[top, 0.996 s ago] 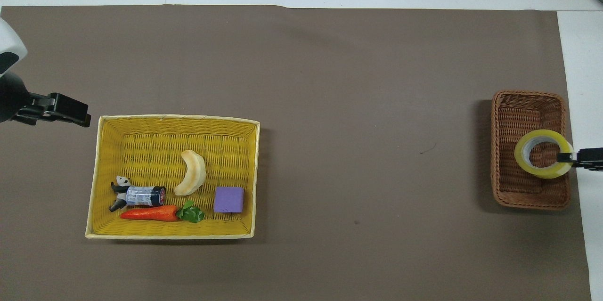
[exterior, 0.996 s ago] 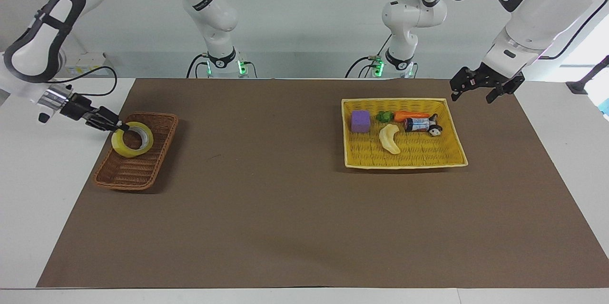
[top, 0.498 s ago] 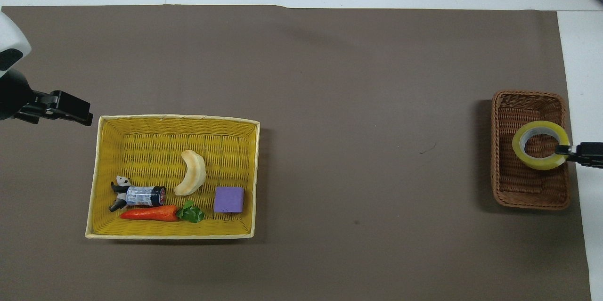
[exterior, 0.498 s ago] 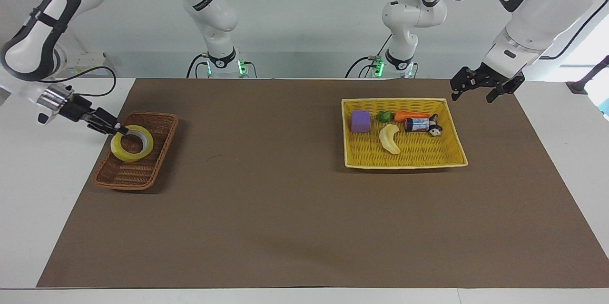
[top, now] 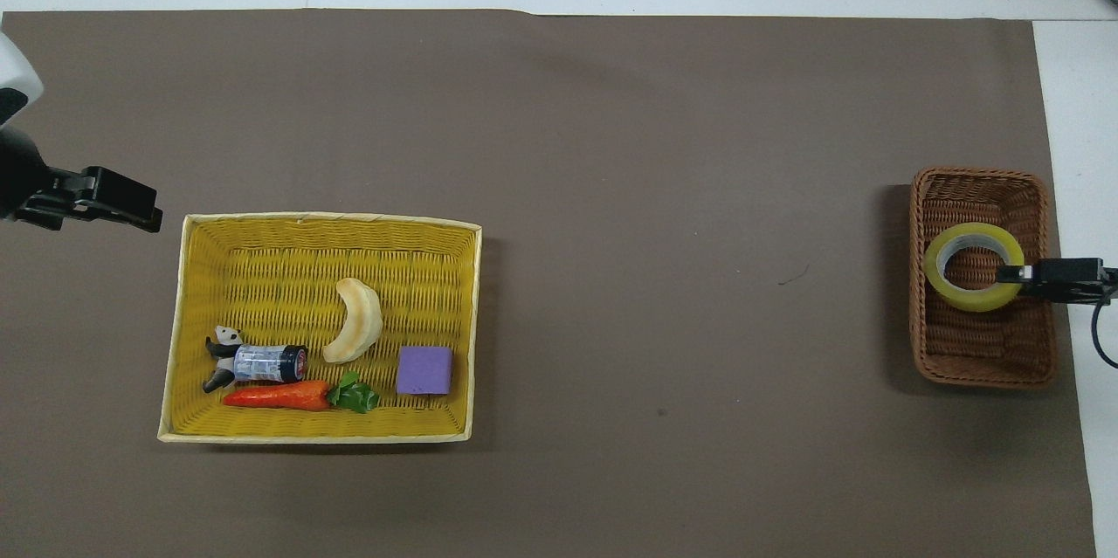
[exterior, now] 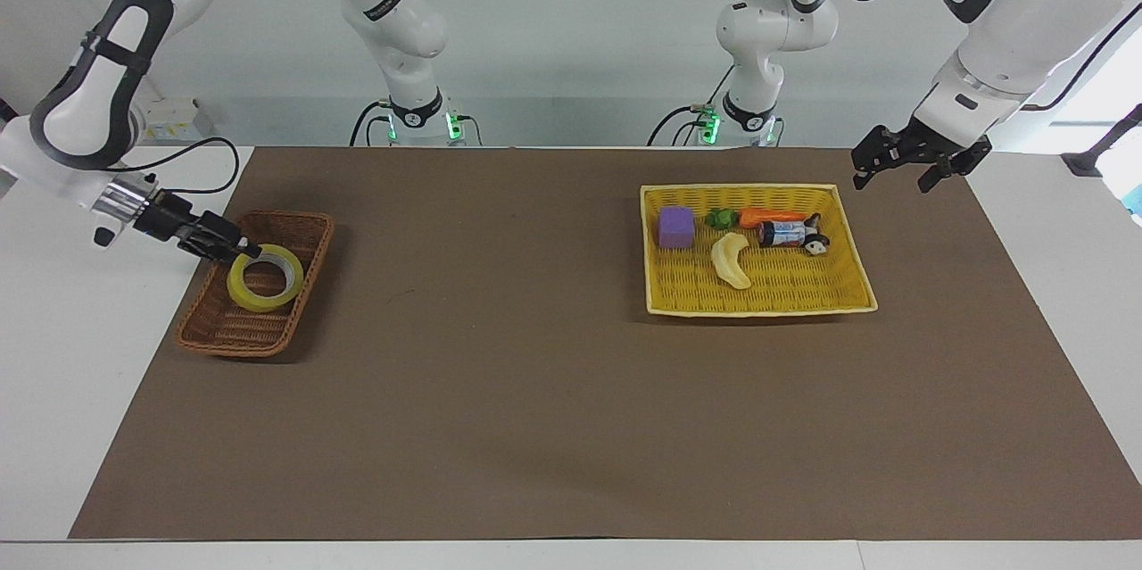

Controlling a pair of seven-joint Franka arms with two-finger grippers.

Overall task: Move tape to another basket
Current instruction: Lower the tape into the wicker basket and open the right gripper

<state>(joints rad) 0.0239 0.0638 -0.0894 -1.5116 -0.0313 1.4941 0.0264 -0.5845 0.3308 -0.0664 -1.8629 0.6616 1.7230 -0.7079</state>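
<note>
Only illegible print on the battery point(exterior: 785, 233).

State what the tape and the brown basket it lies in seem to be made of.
The tape: glossy translucent yellow plastic film, judging by its sheen, wound on a pale core, probably card.
The brown basket: matte woven wicker or rattan, going by its visible weave; a synthetic imitation is possible.

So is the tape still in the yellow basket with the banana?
No, the tape lies in the brown wicker basket; the yellow basket holds no tape.
</note>
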